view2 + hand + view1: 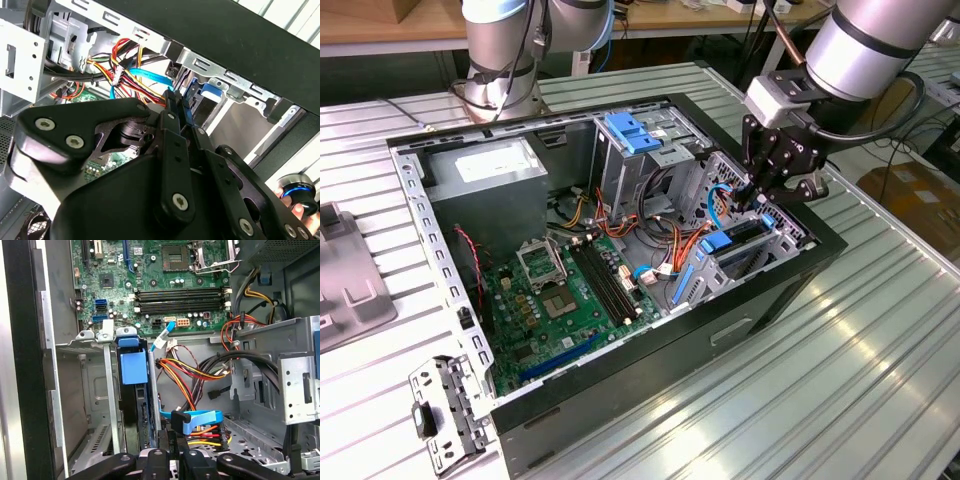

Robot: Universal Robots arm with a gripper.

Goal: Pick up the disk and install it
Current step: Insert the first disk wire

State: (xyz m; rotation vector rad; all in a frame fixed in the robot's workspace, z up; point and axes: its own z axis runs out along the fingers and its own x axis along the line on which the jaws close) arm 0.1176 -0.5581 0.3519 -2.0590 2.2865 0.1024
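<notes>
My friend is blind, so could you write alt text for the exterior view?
A robot arm's black gripper reaches into an open computer case at the drive cage on the exterior view's right, where the disk with blue rails sits. A green motherboard lies inside.

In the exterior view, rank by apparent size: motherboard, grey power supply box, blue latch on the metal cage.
1. motherboard
2. grey power supply box
3. blue latch
The latter two lie farther back, so true sizes are unsure.

**Inside the open computer case**

In the exterior view, the motherboard [570,295] lies in the middle. The power box [485,170] sits at its eleven o'clock. The disk [740,238] stands in the drive bay [760,250] at three o'clock, under the gripper [758,195].
</notes>
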